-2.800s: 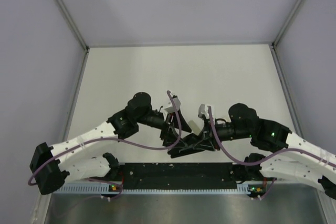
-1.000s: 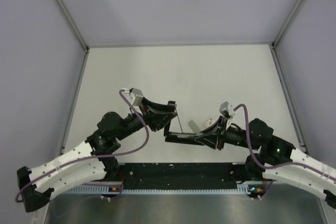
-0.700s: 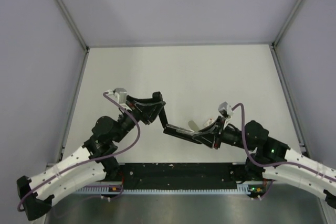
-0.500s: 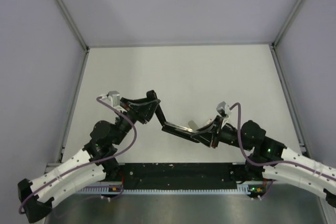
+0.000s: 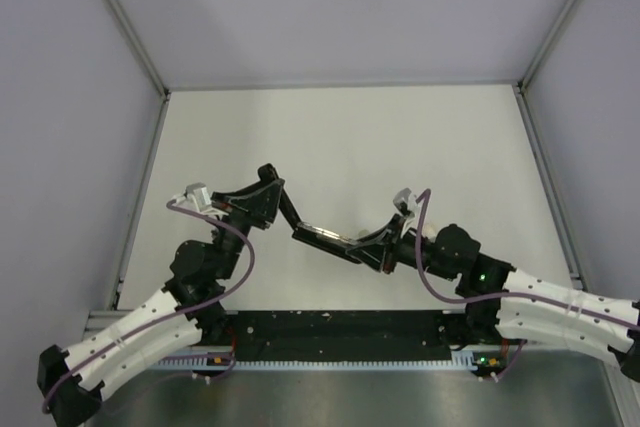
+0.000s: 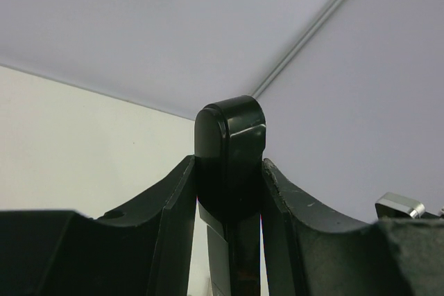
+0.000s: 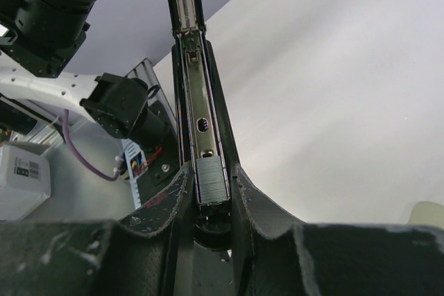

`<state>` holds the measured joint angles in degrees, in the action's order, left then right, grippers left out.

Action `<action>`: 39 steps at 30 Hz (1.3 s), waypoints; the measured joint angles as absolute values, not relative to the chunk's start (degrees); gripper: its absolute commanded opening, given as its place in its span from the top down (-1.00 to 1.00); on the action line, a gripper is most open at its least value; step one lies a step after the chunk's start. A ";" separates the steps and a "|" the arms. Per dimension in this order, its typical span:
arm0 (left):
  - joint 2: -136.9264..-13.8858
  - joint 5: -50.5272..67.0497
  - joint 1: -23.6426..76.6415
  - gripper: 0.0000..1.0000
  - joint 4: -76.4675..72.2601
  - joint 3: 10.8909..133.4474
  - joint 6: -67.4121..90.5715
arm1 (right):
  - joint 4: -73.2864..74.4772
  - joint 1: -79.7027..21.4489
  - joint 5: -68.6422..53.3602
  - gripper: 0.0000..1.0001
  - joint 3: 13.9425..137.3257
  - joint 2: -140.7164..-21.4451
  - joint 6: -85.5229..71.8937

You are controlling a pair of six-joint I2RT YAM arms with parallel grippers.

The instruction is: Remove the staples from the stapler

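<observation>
well, both arms share the stapler (image 5: 322,238), which hangs opened out above the table (image 5: 420,137), toward its near side, between the two grippers. the left gripper (image 5: 265,189) has its jaws clamped on the lid arm just behind its rounded black end. the right gripper (image 5: 376,246) has its jaws clamped across the magazine. risks, as we judge them: the left hold sits on smooth plastic, so a pull along the lid arm could slide it free and let the lid snap back over the channel. if the arms spread wider, the hinge takes the strain. the staples (image 7: 211,181) lie in the open channel right at the right jaws, so a careless tilt could spill them unaimed or wedge them against a finger. the top view gives the layout, the shallow bend of lid arm and magazine, but no staples, and we cannot be sure from it how high the stapler rides off the table. only the right wrist view shows the staple block and the spring rail running up the channel. the left wrist view and the top view both show the rounded end poking out past the fingers.
</observation>
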<state>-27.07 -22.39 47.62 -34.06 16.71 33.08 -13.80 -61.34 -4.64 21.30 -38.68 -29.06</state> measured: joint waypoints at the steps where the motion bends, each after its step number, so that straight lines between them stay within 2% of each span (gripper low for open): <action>1: -26.79 -22.94 47.33 1.00 -34.28 16.67 32.86 | -15.51 -61.34 -4.69 1.00 21.08 -39.90 -29.19; 28: -32.88 -25.06 43.94 1.00 -38.68 17.10 31.62 | -38.22 -61.39 -10.66 1.00 17.02 -60.62 -34.46; 39: -33.36 -27.92 43.94 1.00 -39.94 18.15 33.52 | -41.71 -62.28 -8.73 1.00 16.97 -61.65 -36.97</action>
<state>-33.36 -27.92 43.94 -39.94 18.15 33.52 -41.71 -62.28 -8.73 16.97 -61.65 -36.97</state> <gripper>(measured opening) 0.424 0.204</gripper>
